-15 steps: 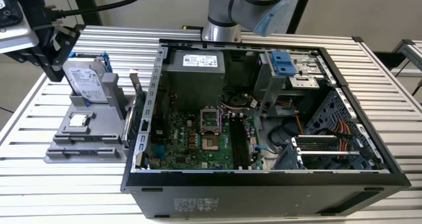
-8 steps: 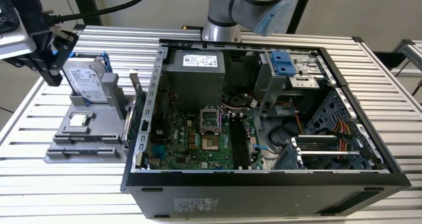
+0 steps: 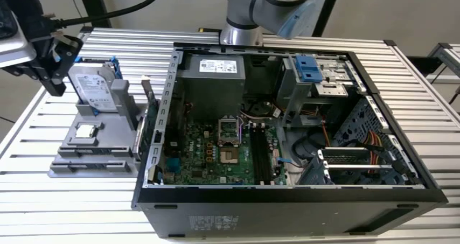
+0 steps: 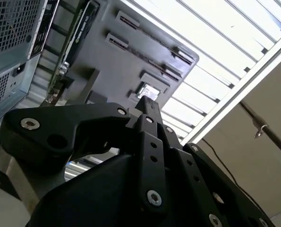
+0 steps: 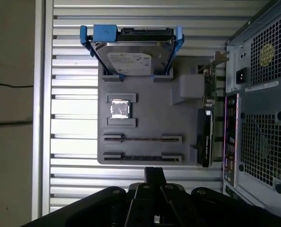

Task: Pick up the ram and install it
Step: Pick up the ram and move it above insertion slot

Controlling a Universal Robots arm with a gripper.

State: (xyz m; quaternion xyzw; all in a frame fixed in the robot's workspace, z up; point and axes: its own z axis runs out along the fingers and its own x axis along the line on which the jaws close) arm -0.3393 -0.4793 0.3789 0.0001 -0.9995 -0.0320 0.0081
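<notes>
Both wrist views show the hand [image 5: 154, 174] narrow and empty; the exterior view adds the case [image 3: 287, 214] interior. The ram [image 5: 143, 138], thin, dark, edge-up, stands slotted in the holder [image 5: 152, 109], at six o'clock from the hard drive [image 3: 93, 88] in the exterior view.

An open computer case [image 3: 287, 198] was set on the slatted worktop [image 3: 64, 206]. Just beside it, at the exterior view's left, a grey holder [image 3: 115, 141] was placed. A hard drive [image 3: 92, 90] was stood upright in it, and a processor chip [image 3: 85, 131] was laid flat.
</notes>
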